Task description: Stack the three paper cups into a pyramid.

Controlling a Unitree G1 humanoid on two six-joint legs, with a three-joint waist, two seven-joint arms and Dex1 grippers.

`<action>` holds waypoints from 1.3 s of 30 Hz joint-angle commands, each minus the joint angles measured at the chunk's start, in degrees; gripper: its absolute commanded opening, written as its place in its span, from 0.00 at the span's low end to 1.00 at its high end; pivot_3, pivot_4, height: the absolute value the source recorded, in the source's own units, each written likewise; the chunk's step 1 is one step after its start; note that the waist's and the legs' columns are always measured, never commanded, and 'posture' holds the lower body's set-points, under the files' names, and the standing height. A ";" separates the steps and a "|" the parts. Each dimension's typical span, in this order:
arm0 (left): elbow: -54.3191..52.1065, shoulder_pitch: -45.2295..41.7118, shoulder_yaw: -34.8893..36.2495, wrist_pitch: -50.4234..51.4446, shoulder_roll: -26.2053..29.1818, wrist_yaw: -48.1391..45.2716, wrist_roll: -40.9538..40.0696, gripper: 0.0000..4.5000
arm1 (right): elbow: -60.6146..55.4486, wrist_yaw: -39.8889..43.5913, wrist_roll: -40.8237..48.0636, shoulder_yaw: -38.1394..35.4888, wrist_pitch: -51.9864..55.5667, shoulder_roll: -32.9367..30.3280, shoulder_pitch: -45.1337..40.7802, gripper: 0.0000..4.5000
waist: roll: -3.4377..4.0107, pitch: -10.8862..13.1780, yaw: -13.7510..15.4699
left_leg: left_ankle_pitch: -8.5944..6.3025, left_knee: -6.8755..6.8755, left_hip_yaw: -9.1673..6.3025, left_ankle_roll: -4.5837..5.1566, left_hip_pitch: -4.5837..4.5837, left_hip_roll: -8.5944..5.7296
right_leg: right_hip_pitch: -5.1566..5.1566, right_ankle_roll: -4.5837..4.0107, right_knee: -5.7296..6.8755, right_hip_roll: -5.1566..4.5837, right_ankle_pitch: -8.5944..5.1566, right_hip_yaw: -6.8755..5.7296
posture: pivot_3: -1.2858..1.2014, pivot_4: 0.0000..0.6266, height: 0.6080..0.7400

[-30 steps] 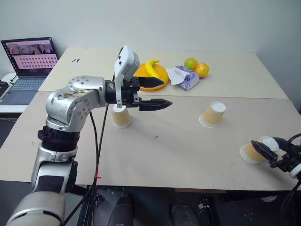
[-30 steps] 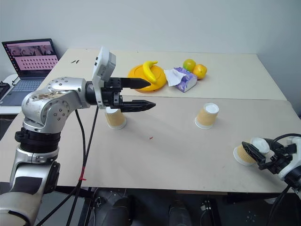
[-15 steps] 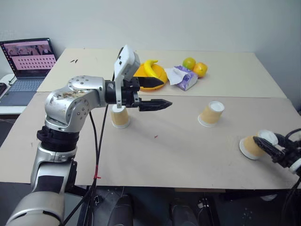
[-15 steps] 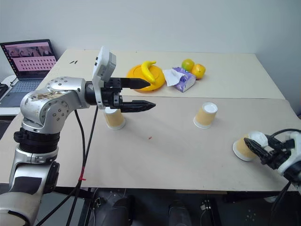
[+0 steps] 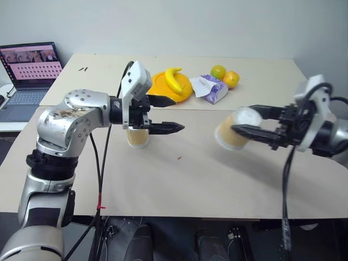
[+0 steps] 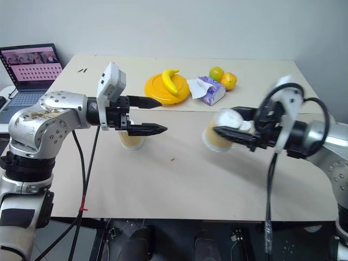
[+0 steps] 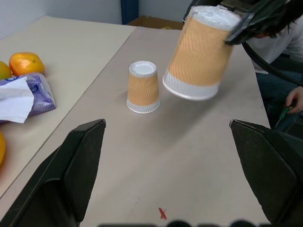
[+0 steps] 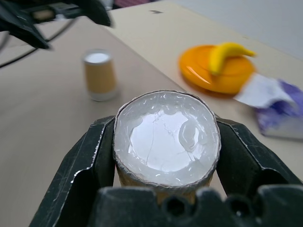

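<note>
Your right gripper [image 5: 239,130] is clamped across the white base end of one paper cup [image 5: 231,136], holding it off the table, upside down and tilted, rim toward the middle. Your left gripper [image 5: 168,114] hangs with its fingers spread wide and nothing between them, above the second cup [image 5: 138,137], which stands upside down on the table [image 5: 179,179]. The third cup [image 7: 142,87] also stands inverted on the table, well apart from the second, and shows in the left wrist view beyond the carried one.

Judgement on handling: these cups look very light, thin-walled and easy to crush; the corrugated sides should give fair friction. The base end is the stiffest part, so keep your hold there and squeeze gently. Expect any nudge to slide or tip the standing cups. The base pair is not yet side by side.
</note>
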 commanded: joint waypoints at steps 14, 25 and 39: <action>-16.23 7.39 12.14 11.98 7.14 8.81 -9.44 1.00 | 21.73 14.44 -22.40 26.36 -15.67 15.25 -11.80 0.60 | -0.09 0.03 -0.37 | 0.02 0.11 -0.01 0.01 -0.63 0.01 | -0.81 -0.04 0.33 0.02 0.03 0.02 | 0.52 0.24 0.94; -24.07 12.10 17.85 18.80 9.62 16.26 -17.67 1.00 | 35.03 21.35 -32.09 28.95 -25.41 21.15 -16.28 0.60 | -0.10 0.04 -0.22 | 0.02 0.10 -0.02 -0.01 -0.62 0.02 | -0.80 -0.05 0.35 0.03 0.04 0.00 | 0.52 0.24 0.94; -21.06 10.42 14.73 16.07 10.41 16.26 -17.84 1.00 | 34.98 24.18 -34.50 25.12 -28.67 20.78 -15.35 0.99 | -0.10 0.04 -0.23 | 0.04 0.09 -0.02 -0.04 -0.62 0.01 | -0.81 -0.06 0.36 0.03 0.05 -0.01 | 0.52 0.24 0.94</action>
